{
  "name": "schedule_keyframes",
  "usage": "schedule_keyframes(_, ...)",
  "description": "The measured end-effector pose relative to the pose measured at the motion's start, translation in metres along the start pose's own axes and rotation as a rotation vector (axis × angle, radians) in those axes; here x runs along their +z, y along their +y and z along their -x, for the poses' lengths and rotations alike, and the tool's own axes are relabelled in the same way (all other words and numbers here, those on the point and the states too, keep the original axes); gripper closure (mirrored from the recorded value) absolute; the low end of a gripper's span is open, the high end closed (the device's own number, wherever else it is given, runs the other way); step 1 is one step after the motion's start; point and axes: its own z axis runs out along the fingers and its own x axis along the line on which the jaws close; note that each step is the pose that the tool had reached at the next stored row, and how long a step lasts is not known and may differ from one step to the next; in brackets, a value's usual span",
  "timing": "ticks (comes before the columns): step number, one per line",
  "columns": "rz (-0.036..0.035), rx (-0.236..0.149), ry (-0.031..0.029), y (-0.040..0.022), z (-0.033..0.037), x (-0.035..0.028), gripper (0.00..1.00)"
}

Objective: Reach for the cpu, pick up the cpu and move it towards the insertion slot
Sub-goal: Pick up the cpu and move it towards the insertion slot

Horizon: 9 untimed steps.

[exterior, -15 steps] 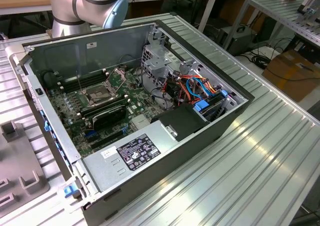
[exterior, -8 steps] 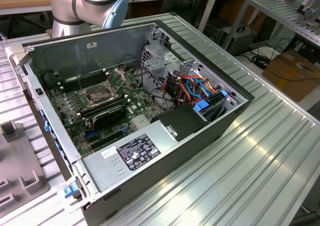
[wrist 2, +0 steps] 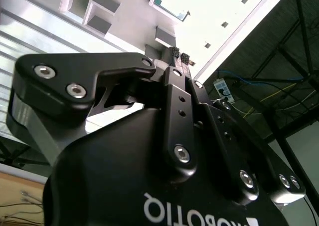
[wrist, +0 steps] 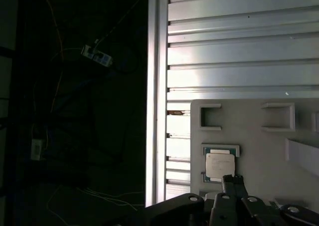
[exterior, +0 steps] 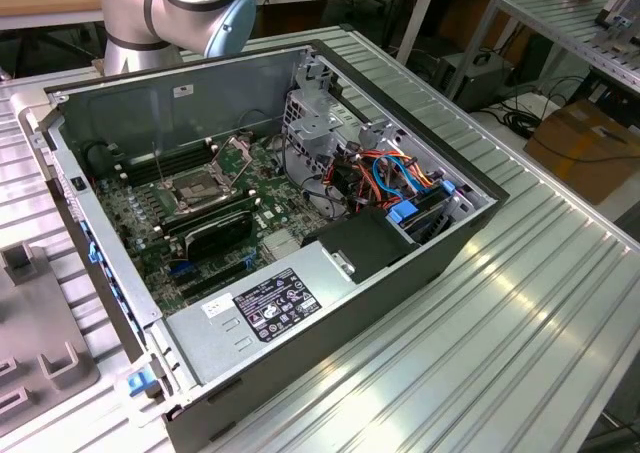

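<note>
Hovering near one cpu [wrist: 220, 165], seated in one grey tray [wrist: 249, 131], jaws together, empty

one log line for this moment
phase: reach | tool: shut, near cpu | cpu: seated in grey fixture, not held

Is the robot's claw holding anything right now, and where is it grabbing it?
Nothing is held. The gripper is empty, and the cpu lies in its gray holder.

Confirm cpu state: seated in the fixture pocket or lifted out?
Seated. In the first wrist view the cpu lies flat in a pocket of the grey fixture; the hand is near its edge, holding nothing.
</note>
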Motion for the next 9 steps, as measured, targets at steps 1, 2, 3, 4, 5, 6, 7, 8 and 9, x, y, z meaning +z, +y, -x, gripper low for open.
schedule_keyframes(1,0.0000,0.000,0.0000,0.0000,0.0000,0.0000,0.89)
schedule_keyframes(2,0.0000,0.000,0.0000,0.0000,0.0000,0.0000,0.89)
schedule_keyframes(3,0.0000,0.000,0.0000,0.0000,-0.0001,0.0000,0.89)
schedule_keyframes(4,0.0000,0.000,0.0001,0.0000,-0.0001,0.0000,0.89)
schedule_keyframes(5,0.0000,0.000,0.0000,0.0000,-0.0001,0.0000,0.89)
schedule_keyframes(6,0.0001,0.000,0.0000,0.0000,-0.0001,0.0000,0.89)
schedule_keyframes(7,0.0000,0.000,0.0000,0.0000,-0.0001,0.0000,0.83)
schedule_keyframes(8,0.0000,0.000,0.0001,0.0000,-0.0002,0.0000,0.64)
schedule_keyframes(9,0.0000,0.000,0.0001,0.0000,-0.0002,0.0000,0.58)
